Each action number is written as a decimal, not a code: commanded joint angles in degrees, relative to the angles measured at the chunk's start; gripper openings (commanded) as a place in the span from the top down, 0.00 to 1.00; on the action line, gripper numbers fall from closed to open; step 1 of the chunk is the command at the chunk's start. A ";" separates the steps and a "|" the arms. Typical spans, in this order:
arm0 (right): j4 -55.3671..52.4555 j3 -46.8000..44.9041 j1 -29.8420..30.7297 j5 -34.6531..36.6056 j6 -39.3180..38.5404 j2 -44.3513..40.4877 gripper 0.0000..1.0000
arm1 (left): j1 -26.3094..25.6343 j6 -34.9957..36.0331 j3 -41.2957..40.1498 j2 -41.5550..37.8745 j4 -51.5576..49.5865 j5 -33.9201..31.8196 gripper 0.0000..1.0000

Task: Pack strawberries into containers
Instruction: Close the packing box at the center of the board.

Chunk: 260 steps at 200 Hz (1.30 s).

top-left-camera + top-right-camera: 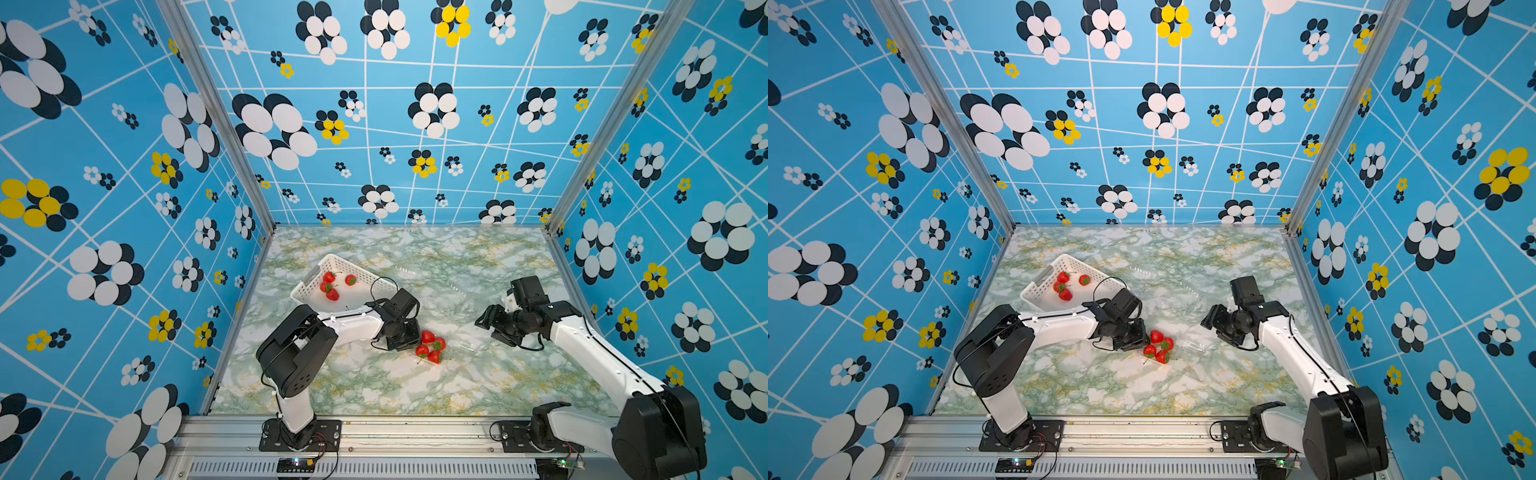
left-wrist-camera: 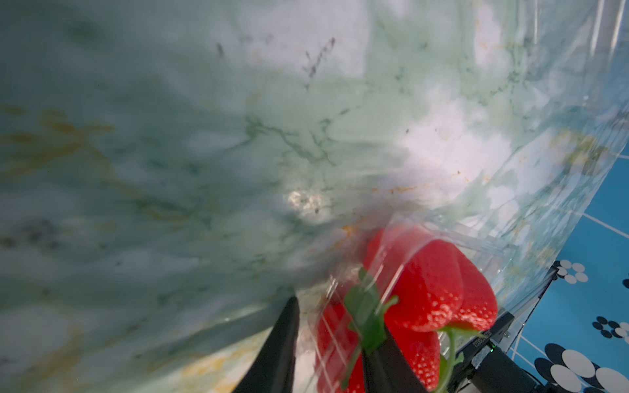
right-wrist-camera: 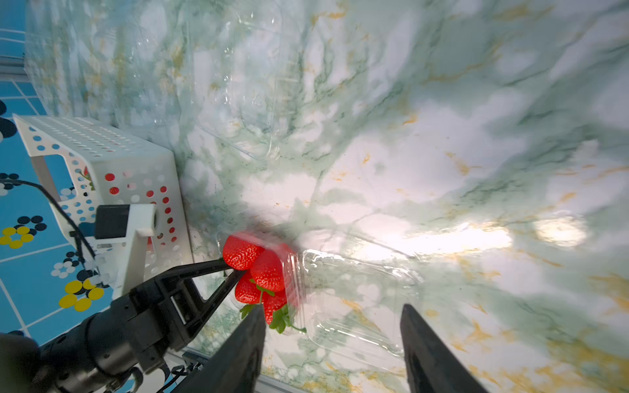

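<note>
Your left fingers [image 2: 282,354] are part open at the side wall of the filled container [image 1: 432,353]. There's clear plastic between them and a clear gap. That container sits mid-table [image 1: 374,386], near the white basket [image 3: 112,143] but apart from it. Its lid [image 3: 360,306] lies open and flat on the side toward your right arm.

Four packed strawberries [image 1: 1157,336] are heaped inside with green caps showing. The top ones stand above the rim.

Your right fingers [image 3: 429,350] are spread wide with nothing between them. They hover over the open lid without touching it.

Four loose strawberries [image 1: 332,294] are in the basket.

One empty container [image 3: 245,102] lies on the table past the filled one, beside the basket. It's barely visible in both top views.
</note>
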 commanded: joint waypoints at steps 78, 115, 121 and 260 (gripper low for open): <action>9.94 -13.98 -1.08 -9.79 3.80 2.24 0.38 | 0.82 -1.81 -0.34 -0.38 -1.18 -2.85 0.67; 15.52 -17.83 2.03 -9.22 7.79 2.92 0.38 | 0.49 -1.68 0.44 0.81 -1.05 -2.18 0.68; 16.17 -18.21 2.41 -8.91 8.07 3.07 0.38 | 0.47 -1.63 0.50 0.93 -1.07 -2.13 0.67; 21.81 -20.92 3.73 -13.80 8.65 -1.57 0.40 | -0.28 -1.02 1.67 2.09 -2.00 -2.22 0.70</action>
